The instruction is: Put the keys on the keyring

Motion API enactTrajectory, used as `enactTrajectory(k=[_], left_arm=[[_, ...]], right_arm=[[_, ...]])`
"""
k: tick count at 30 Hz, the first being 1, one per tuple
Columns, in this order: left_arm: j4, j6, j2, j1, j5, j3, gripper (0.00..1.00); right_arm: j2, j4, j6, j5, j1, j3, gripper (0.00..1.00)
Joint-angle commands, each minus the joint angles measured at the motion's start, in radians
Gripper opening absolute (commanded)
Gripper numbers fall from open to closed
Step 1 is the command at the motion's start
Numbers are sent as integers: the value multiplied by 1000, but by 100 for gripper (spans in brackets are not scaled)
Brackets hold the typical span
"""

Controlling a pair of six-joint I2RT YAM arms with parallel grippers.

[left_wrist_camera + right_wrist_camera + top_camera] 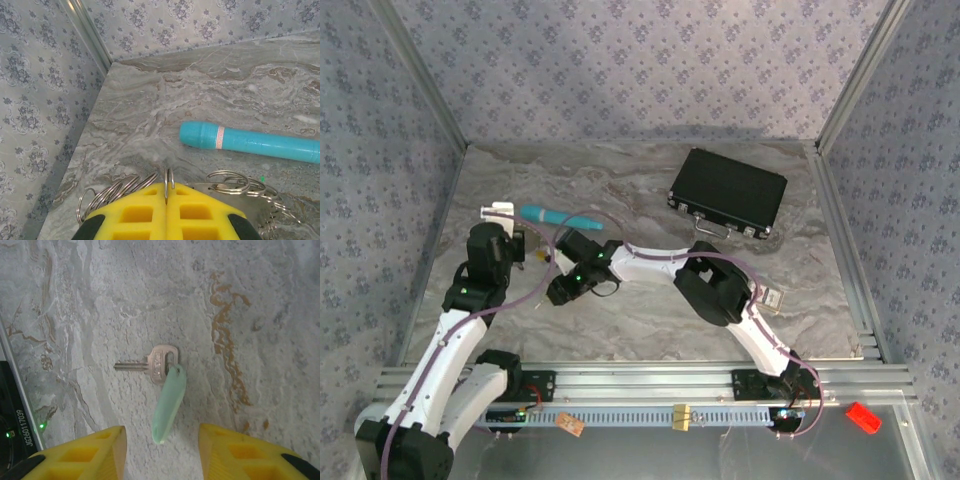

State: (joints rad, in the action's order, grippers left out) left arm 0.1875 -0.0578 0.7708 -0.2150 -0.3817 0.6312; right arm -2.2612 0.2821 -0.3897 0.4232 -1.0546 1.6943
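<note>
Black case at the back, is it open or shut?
Shut: the black case lies flat on the table, lid down on its base, no gap showing between them.

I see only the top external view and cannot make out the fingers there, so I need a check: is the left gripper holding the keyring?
Observer: Yes. In the left wrist view the left gripper is shut on the keyring, a thin wire loop standing upright in its grip.
Operator: Does the right gripper hold a key?
Observer: No. Its wrist view shows the right gripper open, with a key lying on the table between its jaws, untouched.
Operator: Which key?
Observer: Silvery metal, with a pale green tag at its head.
</note>
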Motion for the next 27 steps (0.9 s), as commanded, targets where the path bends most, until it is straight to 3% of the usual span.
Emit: enactTrajectory(k=[1,13,20,27], left_arm=[[-46,18,-29,8,3,0,0],[-56,18,-33,8,23,-5,0],[-51,5,-37,8,34,1,0],[-28,-24,-39,8,135,22,0]], right_arm=[[-45,60,-5,51,1,66,39],[-92,79,-9,83,9,109,30],[-84,75,-11,104,11,106,8],[64,66,5,83,31,-28,0]])
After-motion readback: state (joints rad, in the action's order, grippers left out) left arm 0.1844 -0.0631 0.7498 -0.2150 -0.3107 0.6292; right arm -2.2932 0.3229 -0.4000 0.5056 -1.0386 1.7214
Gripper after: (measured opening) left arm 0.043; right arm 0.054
